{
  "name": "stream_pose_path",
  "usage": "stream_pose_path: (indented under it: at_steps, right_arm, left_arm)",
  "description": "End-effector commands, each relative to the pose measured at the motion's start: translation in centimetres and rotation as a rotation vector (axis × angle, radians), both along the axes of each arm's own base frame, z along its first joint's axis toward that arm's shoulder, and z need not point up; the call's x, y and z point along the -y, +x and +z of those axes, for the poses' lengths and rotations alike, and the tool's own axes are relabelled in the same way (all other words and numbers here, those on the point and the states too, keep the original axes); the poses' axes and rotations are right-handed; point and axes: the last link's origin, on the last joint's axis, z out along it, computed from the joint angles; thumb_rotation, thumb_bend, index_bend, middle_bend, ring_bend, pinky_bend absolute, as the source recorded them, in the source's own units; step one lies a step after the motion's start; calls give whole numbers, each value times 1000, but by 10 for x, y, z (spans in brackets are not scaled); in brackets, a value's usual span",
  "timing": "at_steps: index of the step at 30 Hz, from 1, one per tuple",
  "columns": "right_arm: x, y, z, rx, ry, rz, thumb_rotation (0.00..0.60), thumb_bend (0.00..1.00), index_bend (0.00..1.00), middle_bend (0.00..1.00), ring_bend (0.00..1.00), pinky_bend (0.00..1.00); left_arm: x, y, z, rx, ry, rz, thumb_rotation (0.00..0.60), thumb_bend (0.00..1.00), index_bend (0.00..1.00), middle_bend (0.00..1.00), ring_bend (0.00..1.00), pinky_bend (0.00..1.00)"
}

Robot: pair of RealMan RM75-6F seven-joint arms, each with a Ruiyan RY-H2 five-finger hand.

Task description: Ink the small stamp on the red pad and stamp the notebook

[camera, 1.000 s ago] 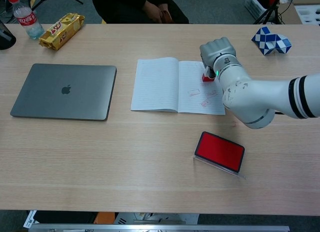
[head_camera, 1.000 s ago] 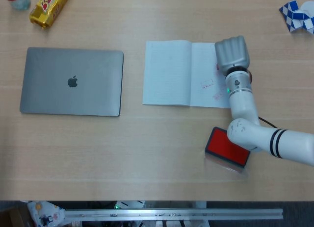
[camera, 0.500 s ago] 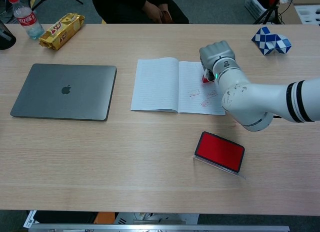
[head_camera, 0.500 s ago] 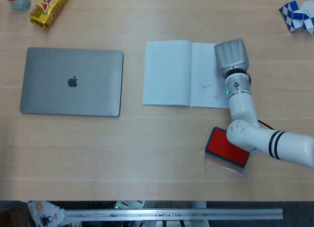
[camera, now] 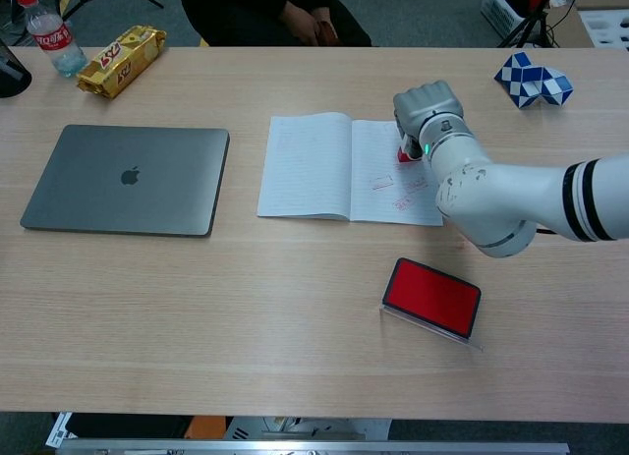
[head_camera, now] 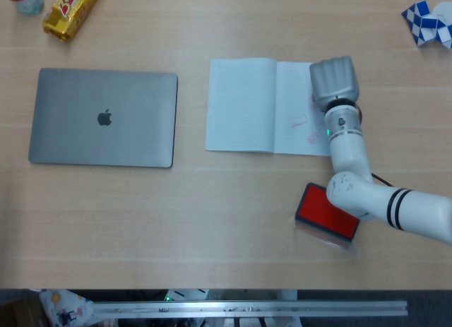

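**Right hand with small stamp over the open notebook**

Shown from head and chest cameras. Right hand (head_camera: 332, 82) curled closed above the right-hand page of the notebook (head_camera: 244, 104) — fingers wrapped around the small stamp (camera: 405, 154), seen only as a sliver of red at the lower edge of the hand in the chest view. Stamp hidden beneath the hand in the head view. Whether the stamp base touches the paper cannot be told. Hand placed at the outer edge of the right page, near its upper corner, with the white forearm running back toward the near right of the table.

Three faint red marks (head_camera: 304, 127) printed on the same page, just toward the near side of the hand, close together. Left page blank apart from ruled lines.

Red pad (head_camera: 324, 214) lying open on the table nearer the robot than the notebook — well apart from the hand, partly overlapped by the forearm in the head view, fully exposed in the chest view.

Closed grey laptop (head_camera: 104, 118) left of the notebook. Yellow snack packet (camera: 122, 60) and plastic bottle (camera: 46, 30) at the far left corner. Blue-and-white puzzle toy (camera: 532, 81) at the far right. Left hand out of both views.
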Motion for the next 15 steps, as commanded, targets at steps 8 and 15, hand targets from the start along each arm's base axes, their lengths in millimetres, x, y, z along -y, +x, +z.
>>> stream_pose_path:
  at_steps: [8, 15]
  right_arm:
    - [-1, -1, 0, 3, 2, -4, 600, 357, 674, 1000, 1000, 1000]
    - [-2, 0, -2, 3, 5, -10, 600, 357, 674, 1000, 1000, 1000]
  left_arm:
    - [0, 0, 0, 0, 0, -1, 600, 268, 34, 29, 27, 44]
    - [1, -1, 1, 1, 1, 0, 600, 269, 33, 29, 27, 44]
